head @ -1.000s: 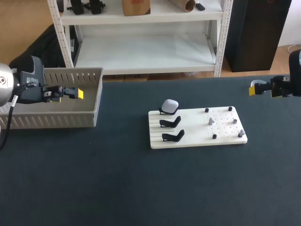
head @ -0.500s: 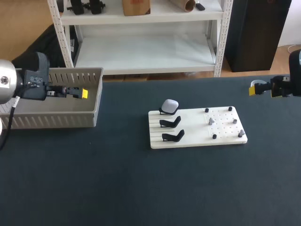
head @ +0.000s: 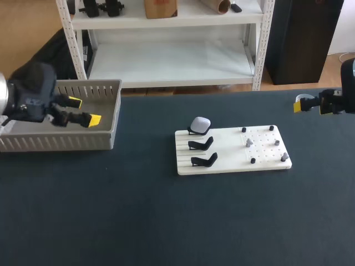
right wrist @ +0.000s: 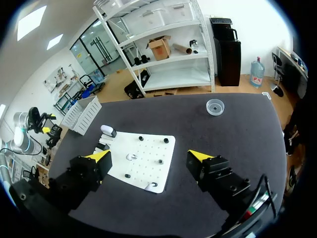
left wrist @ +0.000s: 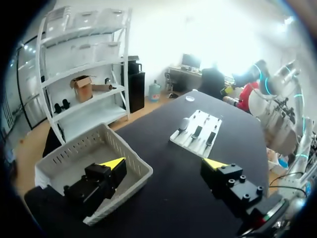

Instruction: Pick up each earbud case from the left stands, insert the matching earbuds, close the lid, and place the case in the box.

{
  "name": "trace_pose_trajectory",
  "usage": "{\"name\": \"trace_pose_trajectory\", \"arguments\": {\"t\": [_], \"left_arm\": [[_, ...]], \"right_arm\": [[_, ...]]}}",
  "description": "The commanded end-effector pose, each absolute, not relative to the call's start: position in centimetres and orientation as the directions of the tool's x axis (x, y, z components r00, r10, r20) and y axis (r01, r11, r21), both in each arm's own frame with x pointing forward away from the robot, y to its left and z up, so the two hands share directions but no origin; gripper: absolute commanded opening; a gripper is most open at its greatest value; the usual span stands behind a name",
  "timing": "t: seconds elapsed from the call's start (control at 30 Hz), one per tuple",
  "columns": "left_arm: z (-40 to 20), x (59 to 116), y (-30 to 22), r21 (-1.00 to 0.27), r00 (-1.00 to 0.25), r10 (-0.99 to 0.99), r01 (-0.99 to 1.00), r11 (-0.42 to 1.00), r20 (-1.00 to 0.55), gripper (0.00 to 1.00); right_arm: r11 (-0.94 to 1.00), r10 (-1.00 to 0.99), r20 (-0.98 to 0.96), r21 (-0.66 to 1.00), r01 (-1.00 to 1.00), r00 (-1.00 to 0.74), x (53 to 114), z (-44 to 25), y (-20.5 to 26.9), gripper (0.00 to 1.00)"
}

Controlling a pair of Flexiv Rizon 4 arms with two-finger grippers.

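Both tools gape wide, holding nothing: left tool by the box, right tool off at the desk's right edge. 1 white case sits on the rear stand. It looks light, hard and slick; pinch its flat sides.

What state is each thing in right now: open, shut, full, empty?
left gripper: open, empty
right gripper: open, empty
earbud case: lid shut, resting on the farthest stand
middle stand: empty
nearest stand: empty
box: upright, empty
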State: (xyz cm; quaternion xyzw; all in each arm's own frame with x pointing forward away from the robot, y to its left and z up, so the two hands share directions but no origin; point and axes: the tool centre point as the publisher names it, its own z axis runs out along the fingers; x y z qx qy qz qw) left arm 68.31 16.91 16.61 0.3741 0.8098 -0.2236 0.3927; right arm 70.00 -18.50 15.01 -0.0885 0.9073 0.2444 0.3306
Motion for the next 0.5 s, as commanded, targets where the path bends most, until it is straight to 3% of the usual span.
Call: {"name": "trace_pose_trajectory", "arguments": {"t": [0.03,0.2,0.5], "left_arm": [[15.8,67.7,17.4,-0.090,-0.202,0.346,0.945,0.313,-0.916,1.00],[15.0,68.3,14.8,-0.091,-0.249,0.357,0.910,0.405,-0.900,1.00],[14.2,71.6,8.2,-0.005,-0.178,0.399,0.918,0.397,-0.899,1.00]], "right_arm": [[0.864,0.000,-0.643,0.386,-0.324,-0.766,70.0,15.0,-18.5,1.00],[0.864,0.000,-0.643,0.386,-0.324,-0.766,70.0,15.0,-18.5,1.00],[0.864,0.000,-0.643,0.386,-0.324,-0.766,70.0,15.0,-18.5,1.00]]}}
